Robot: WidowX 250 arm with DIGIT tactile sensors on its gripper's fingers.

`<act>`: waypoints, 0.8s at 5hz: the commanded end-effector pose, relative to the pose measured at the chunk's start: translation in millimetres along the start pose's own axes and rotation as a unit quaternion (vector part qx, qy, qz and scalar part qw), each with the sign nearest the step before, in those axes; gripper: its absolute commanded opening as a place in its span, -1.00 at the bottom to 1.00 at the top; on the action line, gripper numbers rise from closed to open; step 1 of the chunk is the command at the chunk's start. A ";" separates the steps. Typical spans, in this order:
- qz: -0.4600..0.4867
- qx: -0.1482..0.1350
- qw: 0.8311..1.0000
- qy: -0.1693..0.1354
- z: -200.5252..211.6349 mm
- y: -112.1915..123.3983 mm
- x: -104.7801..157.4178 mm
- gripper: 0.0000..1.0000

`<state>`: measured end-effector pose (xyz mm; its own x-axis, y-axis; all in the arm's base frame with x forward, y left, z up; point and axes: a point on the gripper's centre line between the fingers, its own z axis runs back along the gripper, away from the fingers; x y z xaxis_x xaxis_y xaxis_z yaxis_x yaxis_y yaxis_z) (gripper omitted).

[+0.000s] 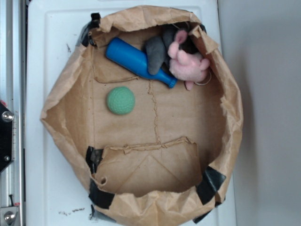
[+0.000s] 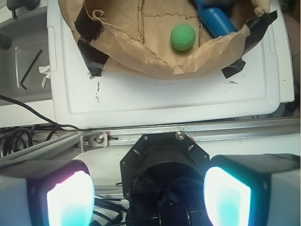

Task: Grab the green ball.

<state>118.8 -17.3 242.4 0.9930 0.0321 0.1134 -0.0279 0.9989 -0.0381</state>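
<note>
Two glowing pads (image 2: pixel 70 200) of the end effector (image 2: pixel 148 200) are standing wide apart and holding nothing, framing the bottom of the wrist view; the arm is hanging back over the rail (image 2: pixel 141 136), outside the paper bag (image 2: pixel 141 56), with the camera looking down and forward; in the exterior view the end effector is not showing at all. Ahead of it, beyond the near rolled rim, the green ball (image 2: pixel 182 37) is lying alone on the bag's floor, slightly right of the centre line between the pads; the blue bottle (image 2: pixel 214 19) is lying just beyond and right of the ball, near but apart, with the pink plush toy (image 1: pixel 188 61) further off. Doing this well probably means clearing the rim before descending, centring the open pads over the ball, and closing across its middle; the knitted surface should be gripping well, though a sphere may be rolling if nudged off-centre.
</note>
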 end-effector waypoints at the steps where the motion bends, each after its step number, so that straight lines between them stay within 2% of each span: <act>1: 0.000 0.000 1.000 0.000 0.0 0.0 0.0 1.00; 2: 0.046 0.010 0.999 -0.010 -6.2 10.5 43.0 1.00; 4: 0.067 0.040 0.995 -0.062 -23.1 37.1 101.1 1.00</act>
<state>218.2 18.2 212.9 0.9699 0.1540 0.1888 -0.1601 0.9870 0.0172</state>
